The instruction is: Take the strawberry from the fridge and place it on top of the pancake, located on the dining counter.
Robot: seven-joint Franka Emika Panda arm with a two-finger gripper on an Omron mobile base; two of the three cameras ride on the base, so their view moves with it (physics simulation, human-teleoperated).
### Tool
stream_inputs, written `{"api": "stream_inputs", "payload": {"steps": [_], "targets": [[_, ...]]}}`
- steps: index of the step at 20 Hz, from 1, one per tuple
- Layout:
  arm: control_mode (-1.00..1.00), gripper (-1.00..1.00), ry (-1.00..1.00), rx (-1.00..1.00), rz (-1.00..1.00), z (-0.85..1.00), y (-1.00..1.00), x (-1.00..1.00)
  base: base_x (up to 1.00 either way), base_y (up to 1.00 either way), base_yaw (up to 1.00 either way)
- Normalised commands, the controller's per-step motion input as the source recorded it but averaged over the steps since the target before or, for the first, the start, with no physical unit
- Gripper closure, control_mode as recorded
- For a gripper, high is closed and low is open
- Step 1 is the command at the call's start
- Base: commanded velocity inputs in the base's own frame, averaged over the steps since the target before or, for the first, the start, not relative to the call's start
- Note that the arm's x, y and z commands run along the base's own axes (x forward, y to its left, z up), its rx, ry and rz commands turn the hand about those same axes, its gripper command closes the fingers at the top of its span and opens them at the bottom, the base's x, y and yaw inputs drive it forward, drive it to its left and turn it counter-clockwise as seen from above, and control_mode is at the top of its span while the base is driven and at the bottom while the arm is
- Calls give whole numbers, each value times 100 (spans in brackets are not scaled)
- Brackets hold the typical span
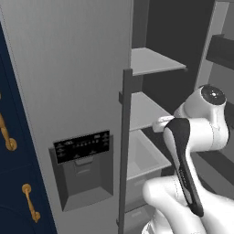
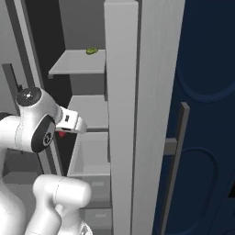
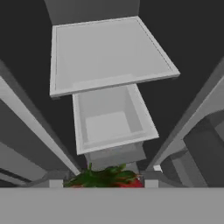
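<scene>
Left base view: faced the fridge (image 1: pixel 68 68), left door closed with the black dispenser panel (image 1: pixel 82 146), right compartment open onto light grey shelves (image 1: pixel 153 61) and a drawer bin (image 1: pixel 144 155). Arm (image 1: pixel 196 132) stood in front of the open compartment, wrist turned toward the shelves; fingertips hidden behind the wrist from this side. Gold handles (image 1: pixel 7 137) on navy cabinetry at the far left.

Right base view: showed a speck of red, the strawberry (image 2: pixel 61 134), tucked just under the hand, outside the front edge of the middle shelf. Small green fruit (image 2: pixel 92 51) lay on the upper shelf, well apart and above. Open door's edge stood just right of the shelves.

Hand view: looked along the gripper (image 3: pixel 104 183) into the compartment. Strawberry's green leaves and red flesh sat right between the two fingertips at the bottom edge, jaws partly closed on it, clamped by the look of it. No gap between berry and gripper; berry held in front of the shelves rather than resting on one. Judged: berry in hand, so next move turns on backing straight out, away from the shelf fronts, keeping clear of the door edge on the right.
</scene>
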Motion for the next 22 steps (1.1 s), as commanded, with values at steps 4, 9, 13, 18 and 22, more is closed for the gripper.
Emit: {"api": "stream_inputs", "payload": {"steps": [4, 9, 13, 18, 22], "targets": [[-100, 100, 10, -1, 0, 59, 0, -100, 0, 0, 0], [-100, 100, 4, 0, 2, -4, 0, -92, 0, 0, 0], [-100, 100, -3, 0, 3, -31, 4, -34, 0, 0, 0], [-100, 100, 0, 0, 0, -23, 0, -3, 0, 0, 0], [-100, 100, 0, 0, 0, 0, 0, 0, 0, 0, 0]]}}
